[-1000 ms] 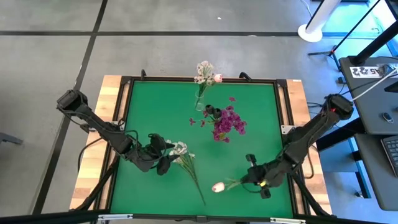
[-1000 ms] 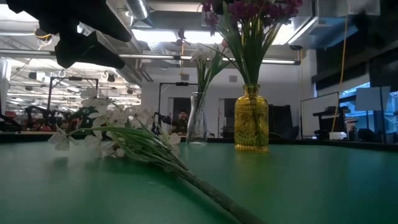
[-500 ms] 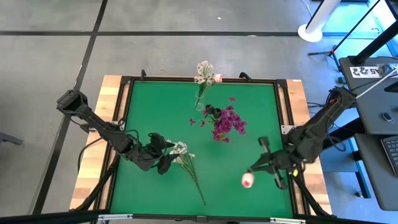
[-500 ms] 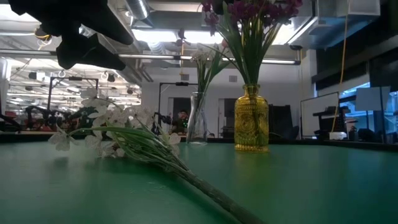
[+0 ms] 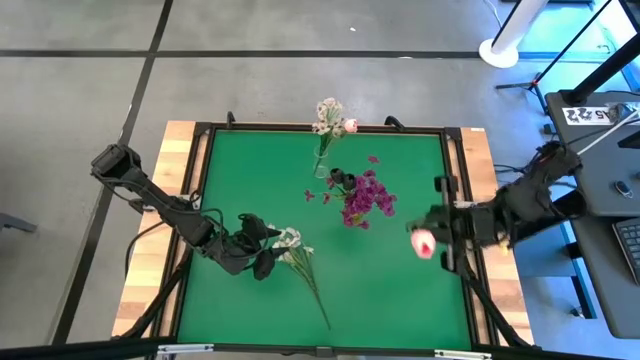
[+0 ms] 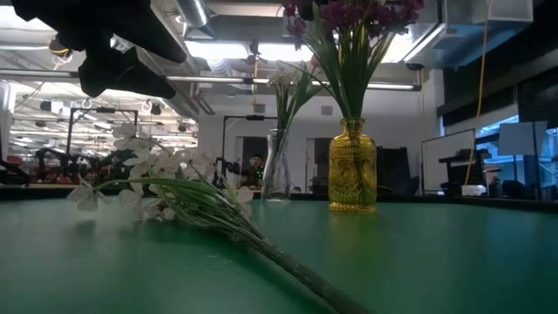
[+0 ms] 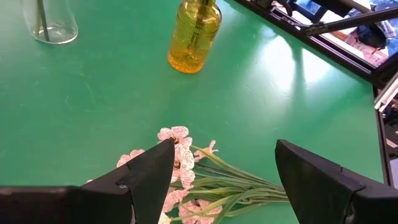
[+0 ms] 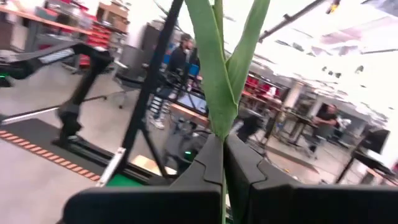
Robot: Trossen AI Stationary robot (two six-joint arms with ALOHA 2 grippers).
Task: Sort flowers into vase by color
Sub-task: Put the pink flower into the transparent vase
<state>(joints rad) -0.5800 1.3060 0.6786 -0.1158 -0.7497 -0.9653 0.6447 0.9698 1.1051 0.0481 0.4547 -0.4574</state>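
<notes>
- Pink tulip now off the tabletop, lifted from the near right corner to above the right edge; bud points inward.
- Right hand clamped tight on its stem.
- Next likely: carry to clear vase, which already holds pink.
- Left hand spread wide, empty, over the white spray.

Open green mat ahead of the spread left gripper, clear up to the amber vase and glass vase. Directly under its fingers, the white spray. Beside the right gripper, apparently nothing but the frame rail.
</notes>
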